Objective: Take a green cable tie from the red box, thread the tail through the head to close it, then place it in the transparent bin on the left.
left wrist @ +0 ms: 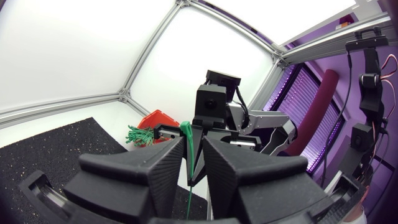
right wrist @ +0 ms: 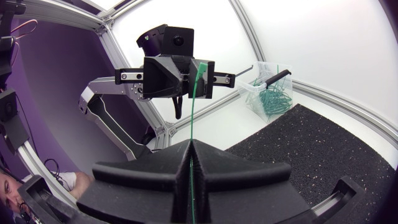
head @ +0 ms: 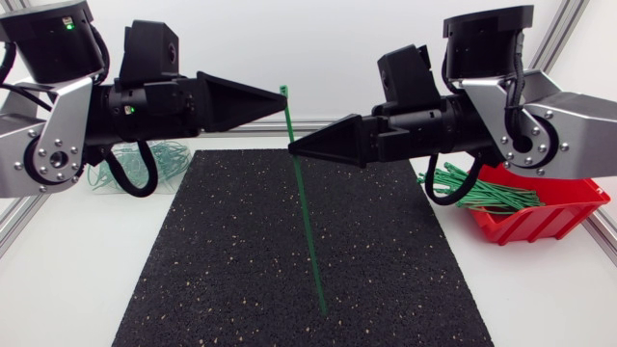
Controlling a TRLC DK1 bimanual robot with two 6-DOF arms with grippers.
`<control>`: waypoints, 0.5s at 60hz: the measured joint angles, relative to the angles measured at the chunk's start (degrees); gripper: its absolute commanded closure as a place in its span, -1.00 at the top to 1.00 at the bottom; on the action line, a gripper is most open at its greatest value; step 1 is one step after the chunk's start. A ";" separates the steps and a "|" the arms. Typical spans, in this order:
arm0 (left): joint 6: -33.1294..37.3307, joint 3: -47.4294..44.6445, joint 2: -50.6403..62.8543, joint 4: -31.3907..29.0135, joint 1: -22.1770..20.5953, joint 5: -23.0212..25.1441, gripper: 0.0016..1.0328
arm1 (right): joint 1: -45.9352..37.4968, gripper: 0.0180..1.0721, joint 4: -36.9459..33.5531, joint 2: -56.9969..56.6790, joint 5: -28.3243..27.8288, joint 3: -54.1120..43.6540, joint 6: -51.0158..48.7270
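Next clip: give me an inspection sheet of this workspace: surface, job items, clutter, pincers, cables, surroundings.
Surface: black speckled mat on a white table.
Job's things: one green cable tie, straight and not closed, held in the air over the mat; red box holding more green ties, at the right; transparent bin holding green ties, at the left.
Clutter: nothing seen.
Grippers: right pincer shut on the tie's shaft; left pincer open, the tie's head end between its fingers.
Cables: black cable loops hang under both arms.
Surroundings: nothing seen.
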 measured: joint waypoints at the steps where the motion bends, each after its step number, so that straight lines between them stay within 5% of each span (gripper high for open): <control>1: 0.00 0.00 0.00 0.00 -0.07 0.00 -0.59 | 0.00 -0.89 0.00 0.00 0.00 0.02 0.00; 30: 0.02 -0.63 0.00 0.24 -0.81 -0.02 -0.82 | 0.00 -0.89 0.00 0.00 0.02 0.00 0.00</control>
